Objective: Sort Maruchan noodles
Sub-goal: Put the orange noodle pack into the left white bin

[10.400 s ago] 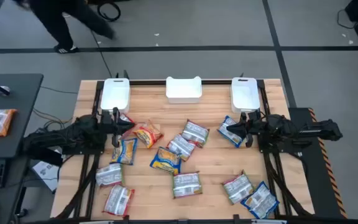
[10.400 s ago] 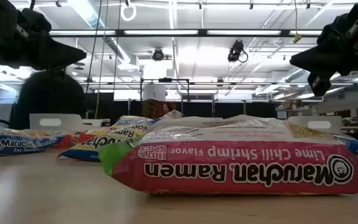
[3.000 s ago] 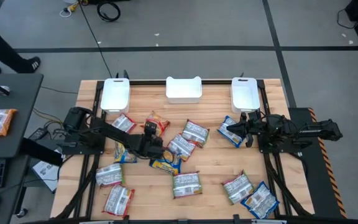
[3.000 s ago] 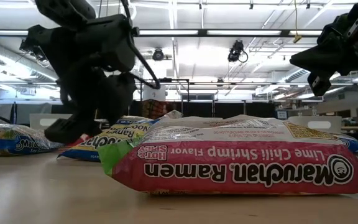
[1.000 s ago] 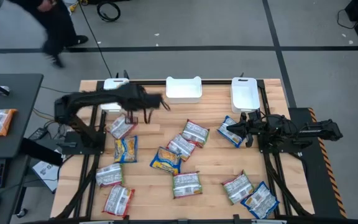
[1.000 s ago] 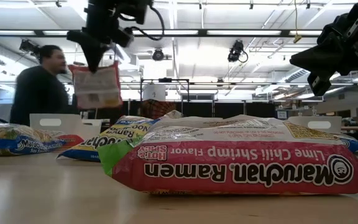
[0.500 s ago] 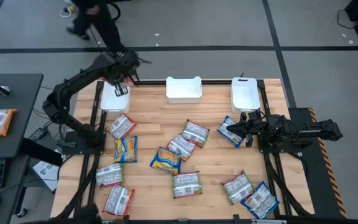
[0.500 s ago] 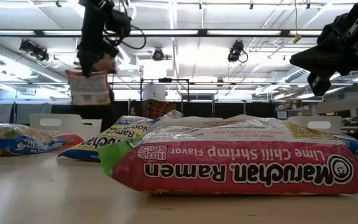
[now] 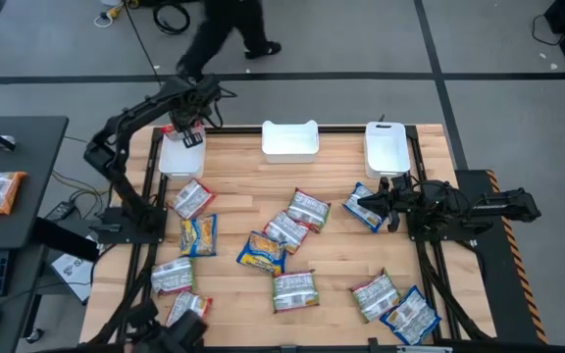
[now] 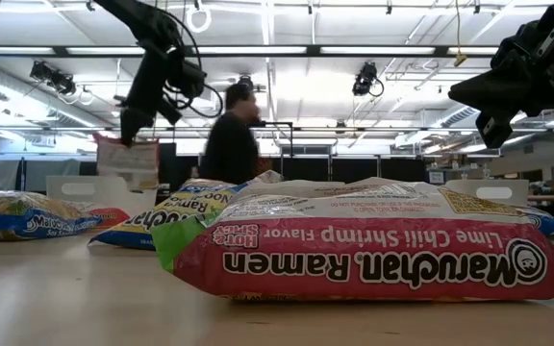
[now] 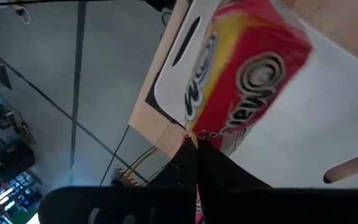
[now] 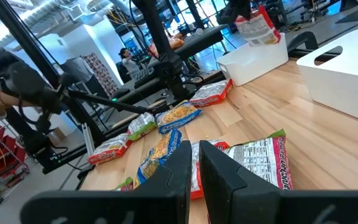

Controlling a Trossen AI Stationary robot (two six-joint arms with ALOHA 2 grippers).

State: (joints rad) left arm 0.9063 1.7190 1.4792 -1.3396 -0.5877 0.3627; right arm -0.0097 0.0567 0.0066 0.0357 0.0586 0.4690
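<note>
High view: left gripper (image 9: 188, 130) over the left bin (image 9: 180, 157), jaws pinching a red packet (image 9: 190, 137); eleven packets on the table (image 9: 341, 279). Bins look empty.

Right wrist view: right gripper (image 12: 193, 163) idle, jaws pressed together.

I'm seeing one red-orange Maruchan packet (image 11: 241, 74) hanging upright above the left white bin (image 9: 180, 155), pinched at its edge by the left gripper (image 9: 189, 126). The other noodle packets (image 9: 284, 230) are lying flat and scattered across the wooden table, some overlapping near the middle. Closest to the low camera, a pink Lime Chili Shrimp packet (image 10: 373, 245) is lying flat, its label reading upside down.
</note>
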